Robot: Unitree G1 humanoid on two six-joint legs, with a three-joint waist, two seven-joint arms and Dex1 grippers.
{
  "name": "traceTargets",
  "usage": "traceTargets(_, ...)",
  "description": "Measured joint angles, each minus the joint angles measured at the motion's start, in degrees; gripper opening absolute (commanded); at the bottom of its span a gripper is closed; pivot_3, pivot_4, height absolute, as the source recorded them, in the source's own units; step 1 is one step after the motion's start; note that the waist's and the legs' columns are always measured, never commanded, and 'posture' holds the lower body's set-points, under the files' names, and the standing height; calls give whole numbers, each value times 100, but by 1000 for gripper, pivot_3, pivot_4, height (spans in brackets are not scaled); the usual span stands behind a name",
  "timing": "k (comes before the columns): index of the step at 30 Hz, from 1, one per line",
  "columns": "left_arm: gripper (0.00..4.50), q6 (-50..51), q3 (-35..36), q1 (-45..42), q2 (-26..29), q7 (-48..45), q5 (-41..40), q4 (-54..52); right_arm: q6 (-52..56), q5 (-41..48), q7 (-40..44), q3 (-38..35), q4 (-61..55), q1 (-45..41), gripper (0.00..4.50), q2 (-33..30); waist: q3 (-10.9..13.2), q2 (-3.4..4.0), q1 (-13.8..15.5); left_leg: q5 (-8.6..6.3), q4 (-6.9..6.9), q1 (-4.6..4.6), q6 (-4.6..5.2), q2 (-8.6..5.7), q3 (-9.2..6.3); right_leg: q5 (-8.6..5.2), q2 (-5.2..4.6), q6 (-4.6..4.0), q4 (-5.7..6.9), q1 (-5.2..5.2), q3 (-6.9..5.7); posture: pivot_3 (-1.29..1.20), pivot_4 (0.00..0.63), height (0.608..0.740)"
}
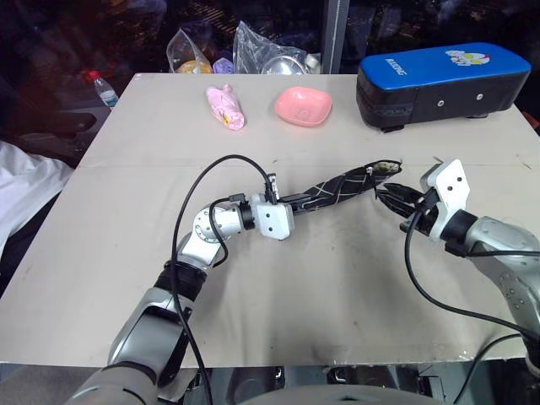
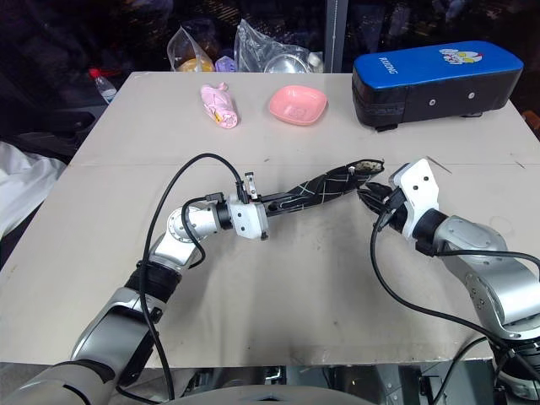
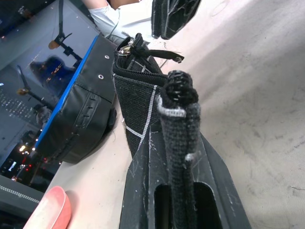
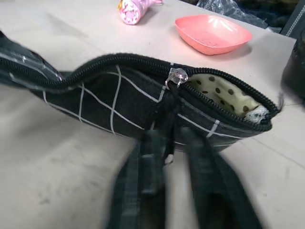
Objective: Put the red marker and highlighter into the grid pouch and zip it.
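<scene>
Grid pouch (image 1: 333, 188): long axis left-near to right-far | left end effector (image 1: 297, 202) clamps left end | right end effector (image 1: 390, 197) parted at zipper pull (image 4: 175, 77), nearer the unzipped end.

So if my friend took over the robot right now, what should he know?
Left gripper: shut on one end of the grid pouch, holding it up off the table.
Right gripper: fingers parted at the zipper pull, whose cord hangs between them; not pinching it.
Done: most of the zip is closed. The marker and highlighter are not visible, probably inside the pouch.
Left: the last stretch near the right gripper gapes, showing dotted lining. Grab the pull and finish zipping.
</scene>
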Motion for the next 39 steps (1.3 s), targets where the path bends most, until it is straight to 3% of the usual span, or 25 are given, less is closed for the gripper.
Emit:
traceTargets(1,0,0,0,0,6,-1,0,0,69,58,-76,-47,-19,-14,2776,86,0,0,0,0,0,0,0,1,-1,0,0,0,0,0,0,0,150,737)
traceTargets(10,0,-3,-13,-9,4,-4,0,3,447,44,-837,257,-230,-307,2776,891,0,0,-3,0,0,0,0,0,-1,0,0,0,1,0,-2,0,150,737)
traceTargets(17,0,-3,-25,-11,0,-5,-1,3,339,-423,-1058,530,-242,-245,2776,1024,-1,0,-7,0,0,0,-1,0,0,0,0,0,1,0,-2,0,150,737)
traceTargets(20,0,-1,-35,-10,2,-5,-1,3,220,-681,-1059,602,-231,-213,2030,1021,-1,0,-7,0,0,0,0,-1,0,0,0,0,1,0,-1,0,150,737)
traceTargets(25,0,3,-35,-10,3,-4,-1,3,78,-1040,-1065,612,-115,-214,25,1023,-1,0,-8,0,0,0,-1,-1,0,0,0,0,1,0,-2,0,150,737)
traceTargets(39,0,-3,-41,-11,-9,0,-2,1,-381,-1677,-1042,685,122,-237,25,1029,-1,0,-5,1,2,0,-1,-2,1,0,0,0,2,0,-2,0,150,737)
